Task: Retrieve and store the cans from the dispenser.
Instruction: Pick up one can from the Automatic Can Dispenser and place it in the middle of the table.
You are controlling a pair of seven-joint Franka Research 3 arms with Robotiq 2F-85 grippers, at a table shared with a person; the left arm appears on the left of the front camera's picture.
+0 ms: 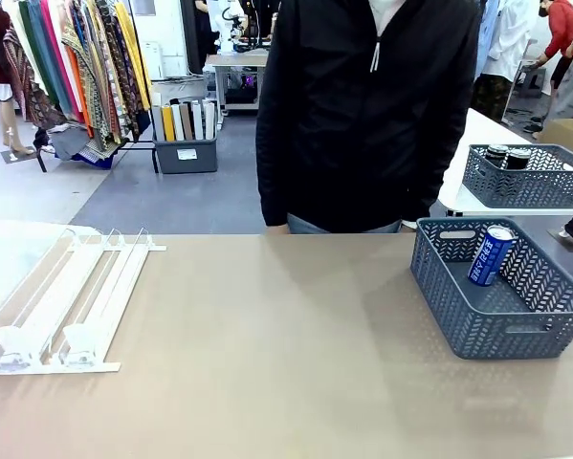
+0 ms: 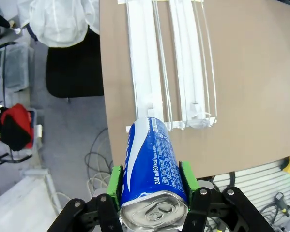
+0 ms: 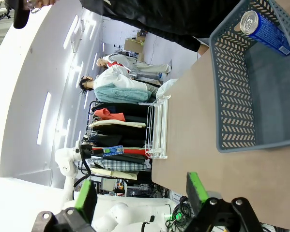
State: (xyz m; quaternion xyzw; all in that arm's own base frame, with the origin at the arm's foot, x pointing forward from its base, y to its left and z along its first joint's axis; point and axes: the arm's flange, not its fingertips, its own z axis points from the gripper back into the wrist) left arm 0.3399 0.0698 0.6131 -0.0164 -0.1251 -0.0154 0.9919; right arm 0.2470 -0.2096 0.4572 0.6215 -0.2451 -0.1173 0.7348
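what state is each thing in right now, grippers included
left gripper: shut on a blue can, above the table edge
right gripper: open, holding nothing
dispenser: no cans in its lanes
basket: holds one blue can, leaning against its far wall

Lab with clothes racks (image 1: 85, 57)

I can read "240 ml" in small white print on the blue can (image 2: 152, 169) that my left gripper (image 2: 153, 186) holds. I can also read "(60 kcal)".
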